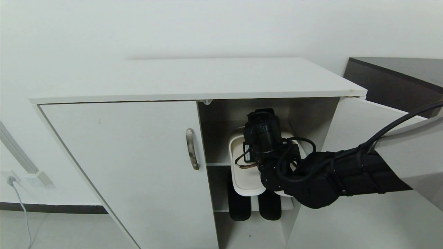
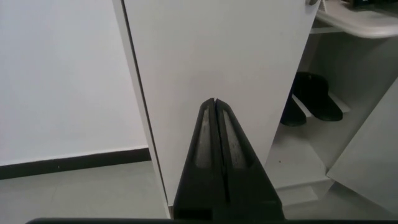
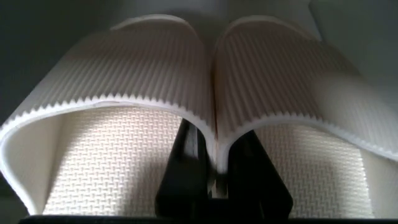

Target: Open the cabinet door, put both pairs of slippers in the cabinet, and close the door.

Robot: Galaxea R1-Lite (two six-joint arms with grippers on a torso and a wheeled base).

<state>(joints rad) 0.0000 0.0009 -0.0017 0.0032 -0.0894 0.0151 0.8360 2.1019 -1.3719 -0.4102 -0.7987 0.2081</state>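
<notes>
Head view first: the right arm (image 1: 328, 176) reaches into the open right half of the white cabinet (image 1: 193, 81), and its wrist covers much of what it carries. One white slipper (image 1: 244, 173) shows plainly at the upper shelf (image 1: 218, 163), with its near end past the shelf's front edge. Its mate is mostly hidden behind the arm, and only a pale rim peeks out. They seem to rest on that shelf, though the contact itself is hidden.

From the right wrist view, the right end effector (image 3: 216, 158) has one finger inside each of the two white slippers (image 3: 143, 62), pinching their adjoining inner walls together. The fingertips are lost under the ribbed straps.

Two black slippers (image 1: 238, 204) sit side by side on the lower shelf (image 1: 288, 204). Their far ends are hidden under the white pair, and their near ends overhang the shelf. The left wrist view also catches the black pair, low in the open half.

The cabinet has two doors. The left door (image 1: 131, 166) is closed and has one metal handle (image 1: 191, 148) near its inner edge. The right door (image 1: 353, 124) is swung open, and its middle part is crossed by the arm.

The left end effector (image 2: 215, 104) has its fingers pressed together with nothing between them. It is held in front of the closed left door, apart from it.
</notes>
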